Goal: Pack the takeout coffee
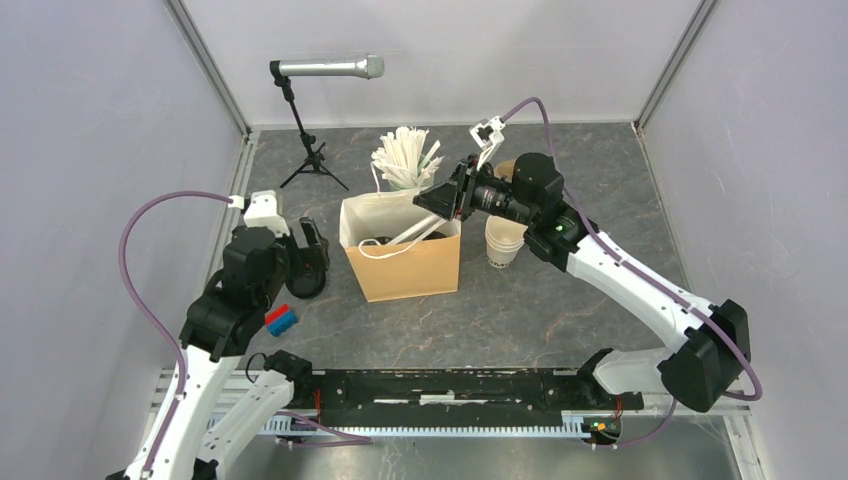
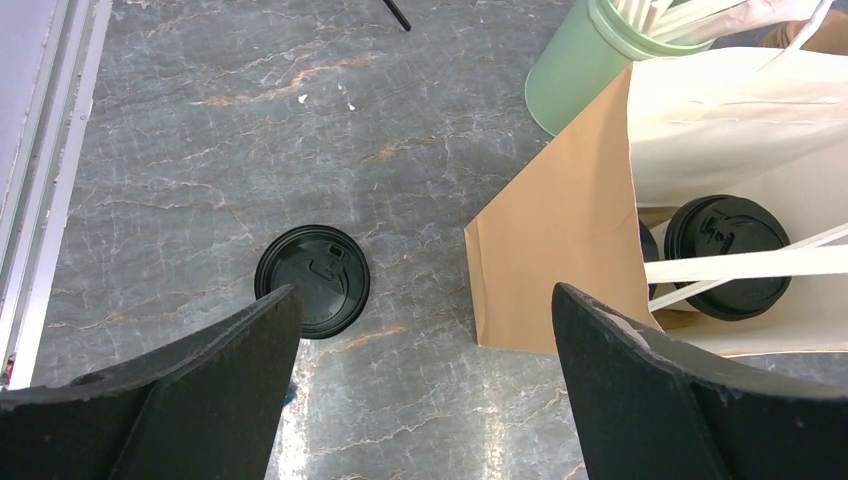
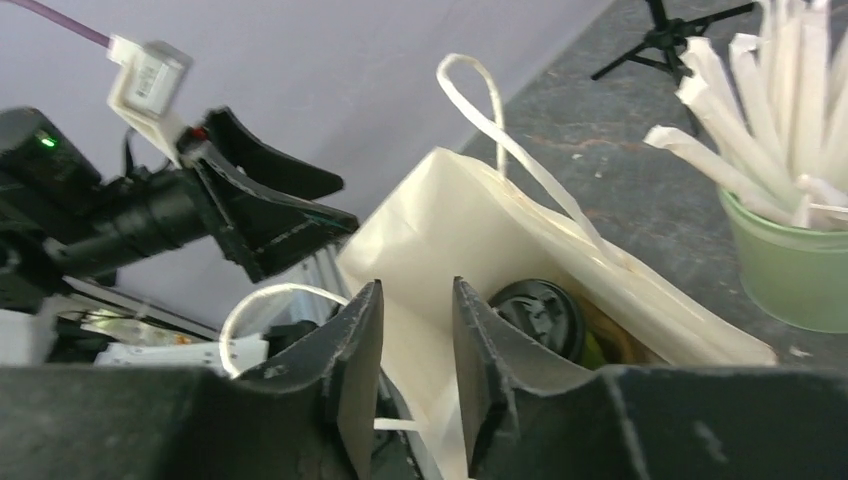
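One loose black takeout coffee cup point(image 2: 312, 280) lid lies on the table left of the brown paper bag point(image 2: 550, 260). My left gripper point(image 2: 422, 295) hovers above the table between that lid and the bag, jaws wide open and empty. Inside the bag stands a black-lidded cup point(image 2: 728, 255), with olive-green showing below its lid point(image 3: 540, 315). A second lid edge point(image 2: 648, 262) peeks out beside it. My right gripper point(image 3: 412, 295) is at the bag's top right rim point(image 1: 452, 222), jaws a narrow gap apart, the bag's white inner wall showing between them.
A mint-green cup of white sticks point(image 1: 405, 165) stands behind the bag. A stack of lidless cream cups point(image 1: 505, 243) sits to the bag's right, under my right arm. A microphone on a small tripod point(image 1: 310, 150) stands at the back left. The bag's white handles point(image 3: 480, 95) stick up.
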You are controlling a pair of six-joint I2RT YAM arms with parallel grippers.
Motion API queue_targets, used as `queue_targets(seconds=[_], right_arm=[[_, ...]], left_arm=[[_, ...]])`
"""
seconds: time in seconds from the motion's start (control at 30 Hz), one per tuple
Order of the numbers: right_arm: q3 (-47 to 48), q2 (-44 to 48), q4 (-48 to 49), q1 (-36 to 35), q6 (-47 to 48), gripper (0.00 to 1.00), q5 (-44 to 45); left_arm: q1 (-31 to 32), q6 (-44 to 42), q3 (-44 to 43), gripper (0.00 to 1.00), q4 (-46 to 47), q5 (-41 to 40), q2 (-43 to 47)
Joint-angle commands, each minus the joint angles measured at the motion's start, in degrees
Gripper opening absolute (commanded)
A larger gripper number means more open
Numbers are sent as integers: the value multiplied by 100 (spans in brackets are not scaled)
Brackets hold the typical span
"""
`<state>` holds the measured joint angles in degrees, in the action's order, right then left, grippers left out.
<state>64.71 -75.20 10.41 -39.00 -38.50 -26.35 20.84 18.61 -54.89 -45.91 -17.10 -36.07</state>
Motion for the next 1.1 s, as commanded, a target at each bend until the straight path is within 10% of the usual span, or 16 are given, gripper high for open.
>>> queue_targets(seconds=[0.0,0.17,0.23,0.43,0.8,1.07], right_arm=[[473,253,-817,127,739,45,602],[1564,264,-2398,579,1520,72,1352],[1959,254,-2960,617,1994,98,1701],[2489,439,-4130,620,3136,98,2595],[872,2175,-3611,622,2382,98,3660],[641,2488,-3927,622,2323,98,3995]], left_arm=[[-29,-132,4,100,153,-93,-28],[-32,-51,-501,100,117,71,-197],[-28,-20,-955,100,126,223,-374],[-36,-57,-1933,100,229,674,-798],[-30,-102,-2235,100,651,2469,-531],[-32,68,-2012,100,435,2163,-156]])
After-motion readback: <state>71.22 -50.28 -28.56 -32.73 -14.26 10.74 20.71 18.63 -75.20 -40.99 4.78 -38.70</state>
